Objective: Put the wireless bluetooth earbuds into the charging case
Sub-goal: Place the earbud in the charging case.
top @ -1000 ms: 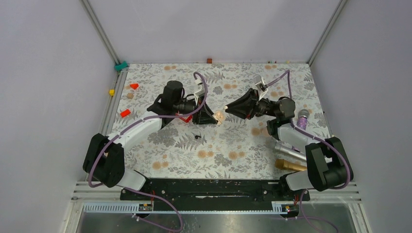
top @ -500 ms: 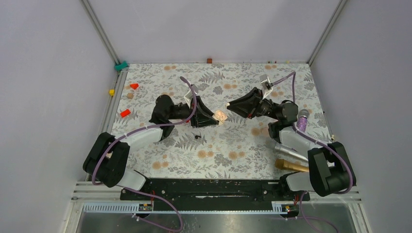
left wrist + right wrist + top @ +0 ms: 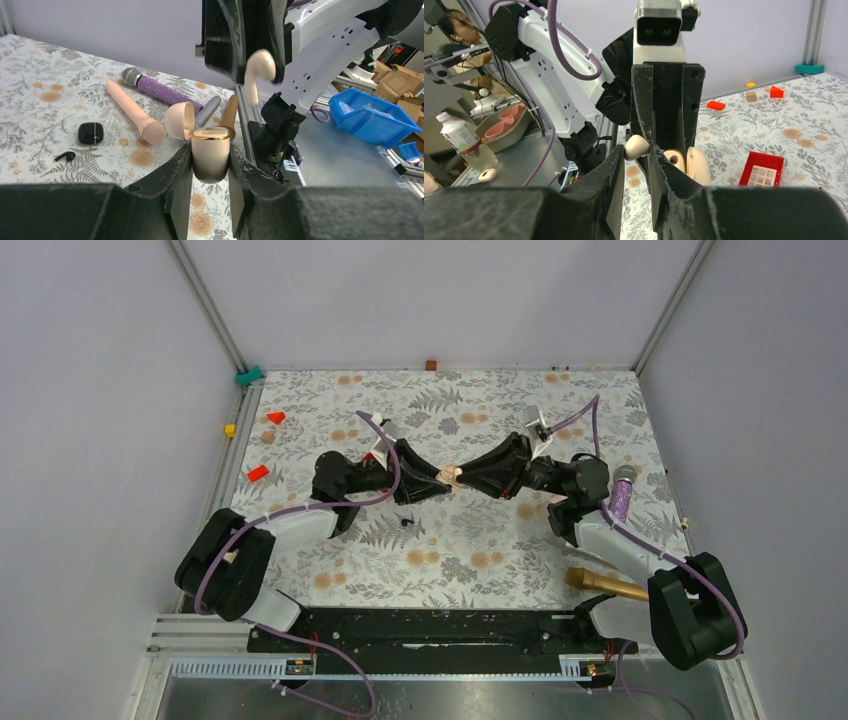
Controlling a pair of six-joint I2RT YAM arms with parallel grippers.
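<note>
Centrally in the top view, the two grippers met tip to tip above the floral table point(image 3: 480, 545). The left gripper point(image 3: 210, 162) was clenched on the charging case point(image 3: 210, 156), a beige pebble held upright with its gold-rimmed mouth up and its lid point(image 3: 180, 120) hinged open to the left. The right gripper point(image 3: 636, 151) pinched one beige earbud point(image 3: 635, 146) by its round head. In the left wrist view that earbud point(image 3: 259, 70) hung at the upper middle of the frame, stem down, above and to the right of the case and not touching it.

From the right wrist view, the case point(image 3: 674, 161) sat just behind the earbud, partly blocked by the right finger.

Lower left in the left wrist view, a black case point(image 3: 90, 133) and a black earbud point(image 3: 65, 156) lay near each other on the cloth. Behind the held case lay a pink microphone point(image 3: 135, 112), a purple microphone point(image 3: 160, 91), a grey microphone point(image 3: 207, 111) and a gold microphone point(image 3: 230, 111); the held case covered the near ends of the last two. A red box point(image 3: 764, 172) lay at the right of the right wrist view, and red blocks point(image 3: 257, 473) sat along the table's left side.
</note>
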